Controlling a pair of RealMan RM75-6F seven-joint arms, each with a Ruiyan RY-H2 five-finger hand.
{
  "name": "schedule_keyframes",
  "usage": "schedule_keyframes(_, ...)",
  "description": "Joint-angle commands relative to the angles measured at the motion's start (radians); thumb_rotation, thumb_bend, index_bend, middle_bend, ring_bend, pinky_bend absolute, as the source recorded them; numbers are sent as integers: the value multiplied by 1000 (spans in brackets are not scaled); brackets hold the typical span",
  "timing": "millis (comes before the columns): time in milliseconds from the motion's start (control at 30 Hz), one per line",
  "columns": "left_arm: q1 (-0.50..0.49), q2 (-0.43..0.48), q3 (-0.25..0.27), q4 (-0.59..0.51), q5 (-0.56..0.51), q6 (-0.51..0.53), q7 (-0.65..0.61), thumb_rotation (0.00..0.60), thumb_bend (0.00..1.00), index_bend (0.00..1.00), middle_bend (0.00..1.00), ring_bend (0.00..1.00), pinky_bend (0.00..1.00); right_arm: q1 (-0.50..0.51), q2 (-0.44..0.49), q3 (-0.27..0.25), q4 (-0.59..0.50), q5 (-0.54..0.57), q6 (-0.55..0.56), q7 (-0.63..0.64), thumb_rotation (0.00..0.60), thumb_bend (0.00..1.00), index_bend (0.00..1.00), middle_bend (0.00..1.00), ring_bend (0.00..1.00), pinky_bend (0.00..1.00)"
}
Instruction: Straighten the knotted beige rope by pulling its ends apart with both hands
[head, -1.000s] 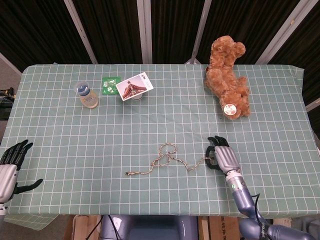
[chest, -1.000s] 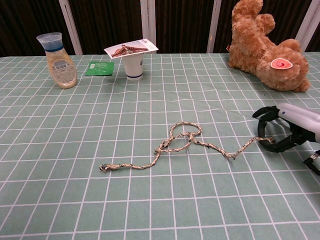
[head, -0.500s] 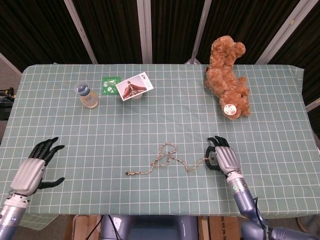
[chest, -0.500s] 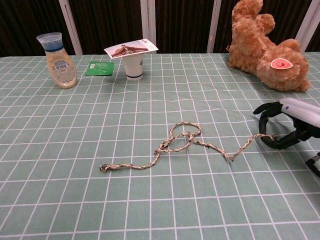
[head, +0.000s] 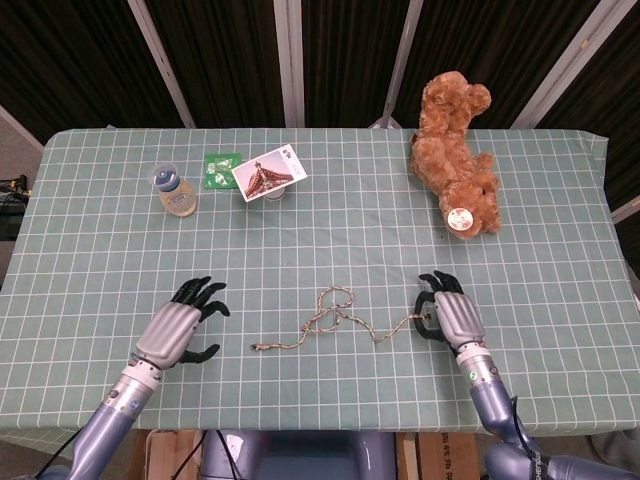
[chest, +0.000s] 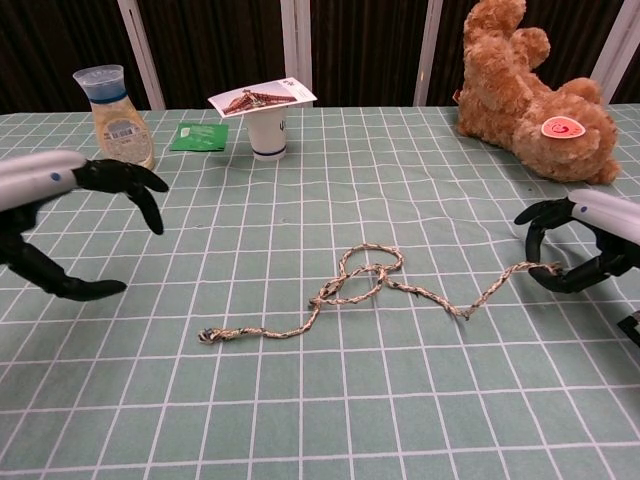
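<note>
Beige rope (head: 335, 318) on green white-gridded tablecloth (head: 330, 230); brown teddy bear (head: 455, 155); black-fingered grey robot hand (head: 180, 330)

Beige rope (chest: 372, 290) w/ loose knot mid-length, lying on green checked tablecloth (chest: 330, 400). One end at fingertips of right hand (chest: 585, 245), thumb & fingers curled round it, seemingly pinched. Other end free, below & right of left hand's (chest: 60, 225) spread fingers (chest: 135, 185), well apart from them, nothing held.
</note>
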Motion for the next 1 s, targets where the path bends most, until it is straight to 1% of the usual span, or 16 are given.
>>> schedule_keyframes(33,-44,-94,-8,21,-73,-12,90,600,353,380,112,0,0,0,3,2,0,2,0,3,600,461,610,181,0,0)
schedule_keyframes(300,-82,-222,-16,52,-178,1,162,600,393,407,123,0,0,-2,12,5,-3,8,0,13,600,461,611,182,0,0)
schedule_keyframes(533,-110,-301,-2,85,-240,26,237,600,415,426,128,0,0,-2,20,8,-11,9,4,17,600,462,610,182,0,0)
schedule_keyframes(867,-126,-366,2,134,-321,64,282,600,424,429,127,0,0,-3,32,9,-12,15,1,24,600,462,611,182,0,0)
schedule_keyframes(1000,-131,-379,2,143,-328,74,278,600,439,432,128,0,0,-3,32,9,-9,16,0,28,600,463,610,182,0,0)
